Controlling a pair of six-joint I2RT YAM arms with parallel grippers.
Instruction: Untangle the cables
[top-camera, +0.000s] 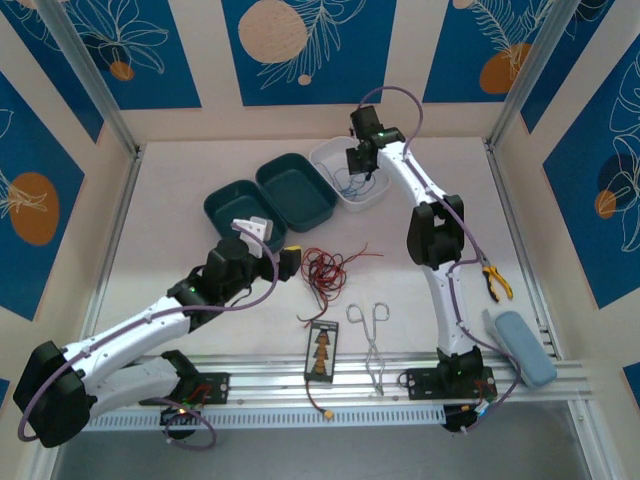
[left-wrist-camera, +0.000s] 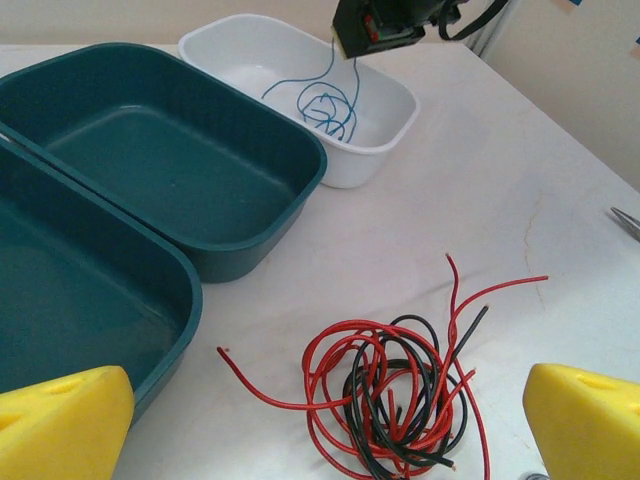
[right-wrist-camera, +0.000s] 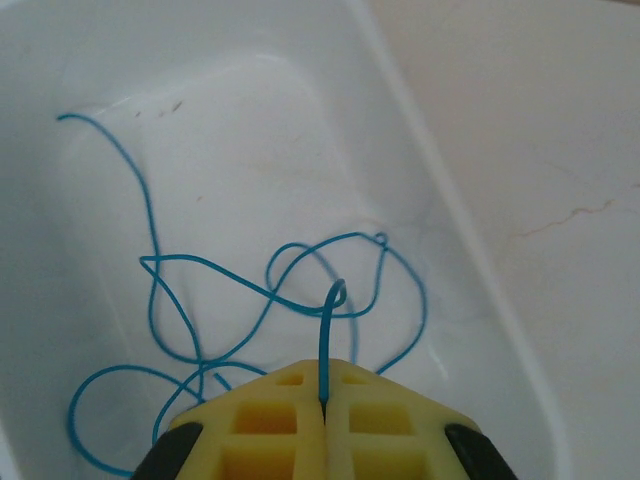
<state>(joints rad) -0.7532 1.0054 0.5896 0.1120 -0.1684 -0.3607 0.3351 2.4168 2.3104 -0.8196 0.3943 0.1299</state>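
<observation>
The left arm is raised over the surface, its end effector just left of a tangle of red and black cables near the middle. Behind it, a pair of dark teal trays sits side by side and touching. A white tray stands just to their right. The right arm stretches far back. Its end effector hangs over the white tray, where a blue cable lies looped. Nearer the arms' bases lie silver forceps and a small black card. Yellow-handled pliers and a pale blue case rest toward the right edge.
</observation>
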